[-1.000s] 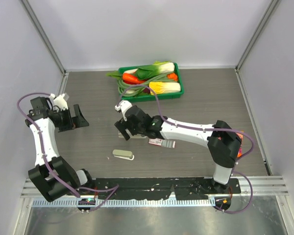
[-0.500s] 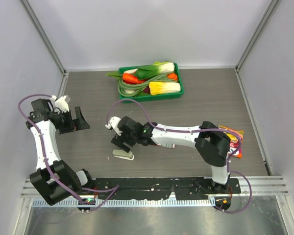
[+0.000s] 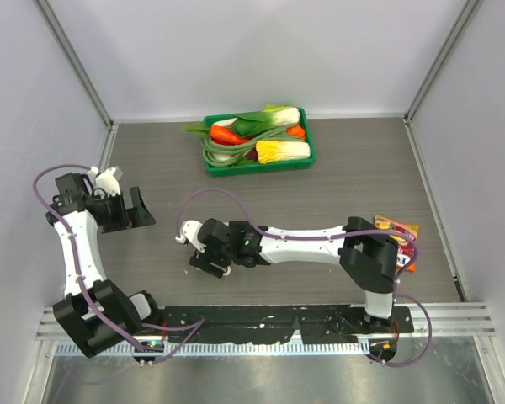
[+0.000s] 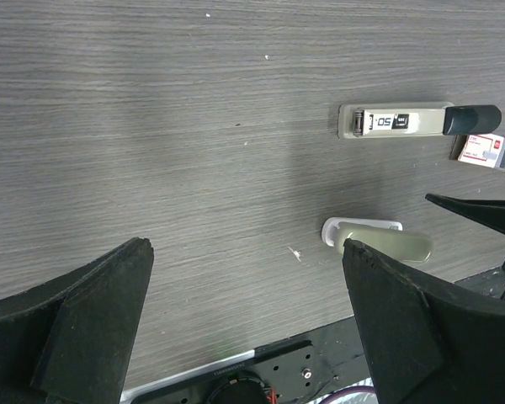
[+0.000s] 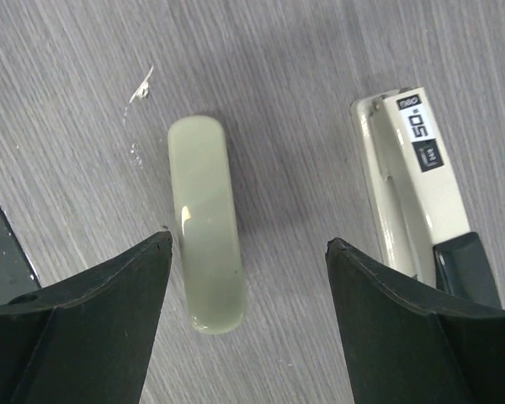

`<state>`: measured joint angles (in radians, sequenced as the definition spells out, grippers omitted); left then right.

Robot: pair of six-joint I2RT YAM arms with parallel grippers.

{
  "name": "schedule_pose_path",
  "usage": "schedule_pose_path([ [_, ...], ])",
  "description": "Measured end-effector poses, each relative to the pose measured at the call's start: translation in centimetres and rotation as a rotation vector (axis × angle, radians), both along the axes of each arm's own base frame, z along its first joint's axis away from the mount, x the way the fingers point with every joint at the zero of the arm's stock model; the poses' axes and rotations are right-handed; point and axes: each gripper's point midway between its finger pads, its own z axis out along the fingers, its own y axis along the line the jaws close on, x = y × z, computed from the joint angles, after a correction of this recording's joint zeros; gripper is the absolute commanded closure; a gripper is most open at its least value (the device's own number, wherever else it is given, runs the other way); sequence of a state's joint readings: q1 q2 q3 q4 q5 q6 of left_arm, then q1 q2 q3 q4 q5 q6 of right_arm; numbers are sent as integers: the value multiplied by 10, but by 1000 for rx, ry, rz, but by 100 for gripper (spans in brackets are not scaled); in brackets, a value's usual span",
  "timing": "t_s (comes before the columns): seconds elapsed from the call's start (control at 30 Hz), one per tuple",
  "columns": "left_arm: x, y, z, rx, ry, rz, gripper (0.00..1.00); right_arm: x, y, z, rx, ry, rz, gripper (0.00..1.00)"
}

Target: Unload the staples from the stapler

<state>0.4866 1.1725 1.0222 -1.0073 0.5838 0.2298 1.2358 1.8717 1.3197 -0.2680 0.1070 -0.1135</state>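
Cream stapler with a black end (image 5: 408,194) lies flat just beside the plain beige-grey stapler (image 5: 204,269), parallel and apart. Well left of that beige stapler the left gripper (image 3: 137,209) hangs spread wide and empty. Over the beige stapler the right gripper (image 5: 248,244) is spread wide, one finger either side, holding nothing. Farther from it lies a small red-and-white flat box (image 4: 480,150).

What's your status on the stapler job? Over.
Left gripper open, off left. Right gripper open above beige stapler. Cream-black stapler alongside, ungripped.
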Motion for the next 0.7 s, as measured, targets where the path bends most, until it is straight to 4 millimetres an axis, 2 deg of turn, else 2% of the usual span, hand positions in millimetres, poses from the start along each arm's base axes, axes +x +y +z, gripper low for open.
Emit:
schedule_pose_path([
  [0.17,-3,-1,1,15,-17,-12,0,-5,-5,-7,-17,12,0,28],
  [0.37,-4,-1,2,19,-24,-16,0,-9,-5,-8,-15,36,7,42],
  [0.7,-1,-4,4,11,-34,0,0,-18,-1,-23,-67,83,33,48],
])
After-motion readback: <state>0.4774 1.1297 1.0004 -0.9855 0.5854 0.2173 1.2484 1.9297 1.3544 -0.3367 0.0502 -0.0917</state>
